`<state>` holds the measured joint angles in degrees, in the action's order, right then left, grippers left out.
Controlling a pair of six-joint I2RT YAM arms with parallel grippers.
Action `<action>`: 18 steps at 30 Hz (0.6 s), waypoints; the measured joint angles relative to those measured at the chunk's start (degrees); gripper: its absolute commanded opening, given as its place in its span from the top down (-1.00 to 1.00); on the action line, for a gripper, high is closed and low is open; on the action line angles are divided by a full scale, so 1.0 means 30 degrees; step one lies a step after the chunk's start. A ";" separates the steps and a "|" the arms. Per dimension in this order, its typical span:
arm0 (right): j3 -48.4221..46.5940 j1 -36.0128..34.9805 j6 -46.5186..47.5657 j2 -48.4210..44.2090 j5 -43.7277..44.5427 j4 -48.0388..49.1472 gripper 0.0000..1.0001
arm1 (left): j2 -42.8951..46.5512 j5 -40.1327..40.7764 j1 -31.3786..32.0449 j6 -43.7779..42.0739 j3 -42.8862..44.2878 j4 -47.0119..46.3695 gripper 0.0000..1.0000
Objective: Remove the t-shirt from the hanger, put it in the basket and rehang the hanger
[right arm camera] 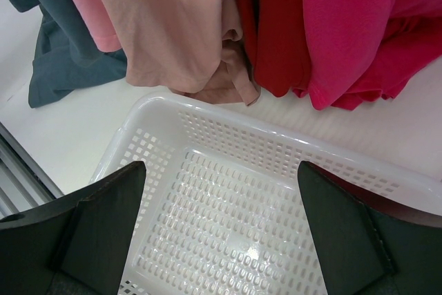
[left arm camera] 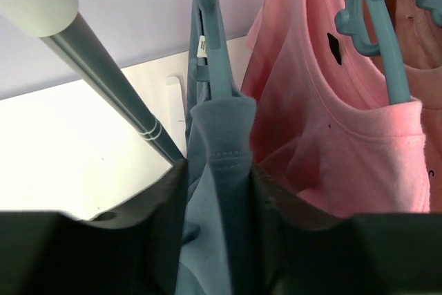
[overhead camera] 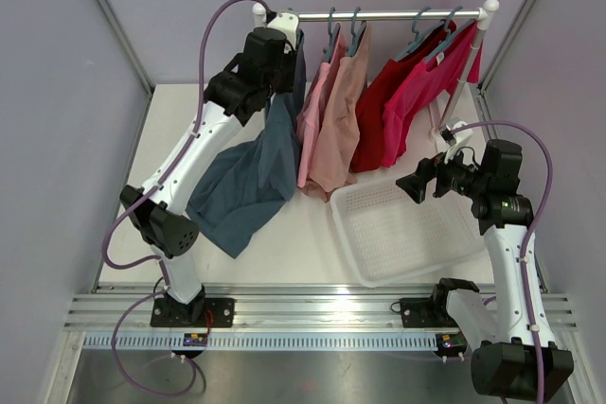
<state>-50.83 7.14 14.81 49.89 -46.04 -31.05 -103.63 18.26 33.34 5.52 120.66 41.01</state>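
Top, left wrist and right wrist views. The blue t-shirt (overhead camera: pixel 248 177) is hanging on a teal hanger (left arm camera: pixel 207 25) at the left end of the rail (overhead camera: pixel 388 15), with its lower part draping down and left toward the table (overhead camera: pixel 294 248). The left gripper (overhead camera: pixel 280 44) is reaching up to the garment's top just under the rail. In the left wrist view its jaws are standing narrow, and both fingers (left arm camera: pixel 162 202) are closing on a bunched fold of the blue fabric, but the shirt is not yet pinched between them. The hanger's hook and shoulder are rising above the fold.

To the right along the rail, a pink shirt (overhead camera: pixel 311 115), a dusty-rose shirt (overhead camera: pixel 343 125), a red shirt (overhead camera: pixel 377 111) and a magenta shirt (overhead camera: pixel 424 87) are hanging on their own hangers.

The right gripper (overhead camera: pixel 414 184) is hovering over the right side of the white perforated basket (overhead camera: pixel 352 198), which is lying on the table below the red and magenta shirts. Its jaws are standing wide apart and are holding nothing; the basket's mesh floor is showing between its fingers (right arm camera: pixel 103 222).
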 measured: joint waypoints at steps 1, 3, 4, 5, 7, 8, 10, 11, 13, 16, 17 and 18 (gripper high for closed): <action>0.0000 0.0000 0.0000 0.0000 0.0000 0.0000 -0.99 | -0.0066 -0.0015 0.0000 -0.0080 0.0051 0.0022 0.45; 0.0000 0.0000 0.0000 0.0000 0.0015 -0.0007 -0.99 | -0.0138 -0.0080 0.0000 -0.0168 0.0131 0.0036 0.75; 0.0000 0.0000 0.0007 0.0000 0.0022 0.0000 -0.99 | -0.0160 -0.0087 0.0000 -0.0306 0.0168 0.0051 0.83; 0.0000 0.0000 0.0000 0.0000 0.0022 -0.0007 -0.99 | -0.0160 -0.0117 0.0000 -0.0350 0.0182 0.0051 1.00; 0.0000 0.0000 0.0000 0.0000 0.0022 -0.0007 -0.99 | -0.0204 -0.0240 0.0000 -0.0532 0.0423 0.0270 1.00; 0.0000 0.0000 0.0000 0.0000 0.0022 -0.0007 -0.99 | -0.0211 -0.0270 0.0000 -0.0554 0.0503 0.0357 1.00; 0.0000 0.0007 0.0000 0.0000 0.0022 -0.0007 -0.99 | -0.0219 -0.0328 0.0000 -0.0692 0.0612 0.0546 1.00; 0.0000 0.0015 0.0000 0.0000 0.0022 -0.0007 -0.99 | -0.0219 -0.0379 0.0000 -0.0736 0.0634 0.0590 1.00; 0.0000 0.0029 0.0000 0.0000 0.0022 -0.0007 -0.99 | -0.0219 -0.0423 0.0000 -0.0831 0.0641 0.0597 1.00; 0.0000 0.0066 0.0000 0.0000 0.0022 -0.0007 -0.99 | -0.0211 -0.0459 -0.0007 -0.0903 0.0641 0.0576 1.00; 0.0000 0.0073 0.0000 0.0000 0.0022 -0.0007 -0.99 | -0.0197 -0.0488 0.0000 -0.0918 0.0641 0.0576 1.00; 0.0000 0.0095 0.0000 0.0000 0.0022 -0.0007 -0.99 | -0.0189 -0.0517 0.0000 -0.0918 0.0641 0.0576 1.00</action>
<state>-50.83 7.42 14.81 49.89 -45.98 -31.07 -104.20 16.71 33.34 2.76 122.58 42.74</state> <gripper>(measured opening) 0.993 0.134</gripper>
